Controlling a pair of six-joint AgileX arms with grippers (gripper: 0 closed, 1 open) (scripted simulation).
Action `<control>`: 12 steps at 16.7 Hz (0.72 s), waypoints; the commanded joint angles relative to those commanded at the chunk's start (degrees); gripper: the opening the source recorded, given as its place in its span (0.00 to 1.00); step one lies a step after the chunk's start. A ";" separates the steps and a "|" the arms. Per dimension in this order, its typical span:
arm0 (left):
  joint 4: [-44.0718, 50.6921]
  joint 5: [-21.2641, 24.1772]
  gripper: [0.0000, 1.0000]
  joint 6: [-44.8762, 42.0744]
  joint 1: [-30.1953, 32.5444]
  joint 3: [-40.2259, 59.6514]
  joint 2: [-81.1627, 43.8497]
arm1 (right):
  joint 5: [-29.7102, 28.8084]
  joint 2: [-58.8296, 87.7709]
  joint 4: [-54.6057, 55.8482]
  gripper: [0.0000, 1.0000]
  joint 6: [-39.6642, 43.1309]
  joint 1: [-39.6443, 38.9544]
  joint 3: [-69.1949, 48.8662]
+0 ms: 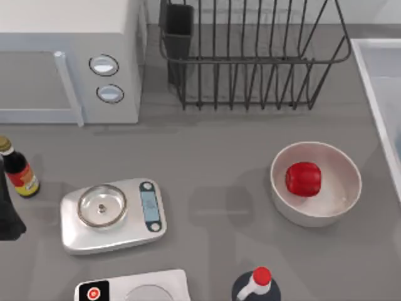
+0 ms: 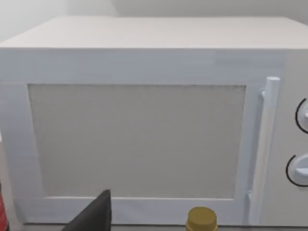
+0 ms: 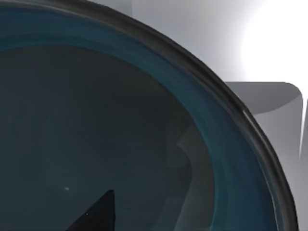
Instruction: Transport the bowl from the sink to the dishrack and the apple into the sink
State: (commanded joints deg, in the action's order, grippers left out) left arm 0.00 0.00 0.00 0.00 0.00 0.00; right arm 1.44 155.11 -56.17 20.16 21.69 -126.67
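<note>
Teal-blue glaze curves across the right wrist view, where the round teal-blue bowl [image 3: 120,120] lies directly beneath the right pincer [image 3: 94,214], one dark fingertip poised just above its inner slope. Whether that pincer is released or clenched cannot be told from here. The bowl has no long axis to reckon with; its dark rim sweeps round against the pale wall of the white-bluish rectangular sink [image 3: 269,96], so the bowl sits in the basin, and the right arm is plainly the nearer one for it.

Nearest the onlooker in the top view, a dark bottle with a red-capped white nozzle [image 1: 257,285] and a white appliance with a red button [image 1: 131,287] line the front edge of the grey tabletop [image 1: 213,144]. A silver kitchen scale [image 1: 113,214] stands a little farther in, towards the left. To the right, the small glossy red apple [image 1: 303,179] rests inside a larger off-white bowl [image 1: 316,184], near the sink's raised rim [image 1: 379,100] at the right edge.

At the far left the left arm stands idle, its pincer [image 1: 9,213] dark beside a brown sauce bottle with a gold cap [image 1: 19,169]; its grip cannot be judged. Beyond, the white microwave [image 1: 69,56] fills the back left corner, and the large dark grey wire dishrack [image 1: 250,56] waits at the back, left of the sink, its bars bare.
</note>
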 joint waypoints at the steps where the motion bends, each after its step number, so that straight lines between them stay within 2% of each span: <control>1: 0.00 0.00 1.00 0.00 0.00 0.00 0.00 | 0.00 0.00 0.00 1.00 0.00 0.00 0.00; 12: 0.00 0.00 1.00 0.00 0.00 0.00 0.00 | 0.00 0.00 0.00 0.17 0.00 0.00 0.00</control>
State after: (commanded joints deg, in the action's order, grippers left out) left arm 0.00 0.00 0.00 0.00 0.00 0.00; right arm 1.44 155.11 -56.17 20.16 21.69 -126.67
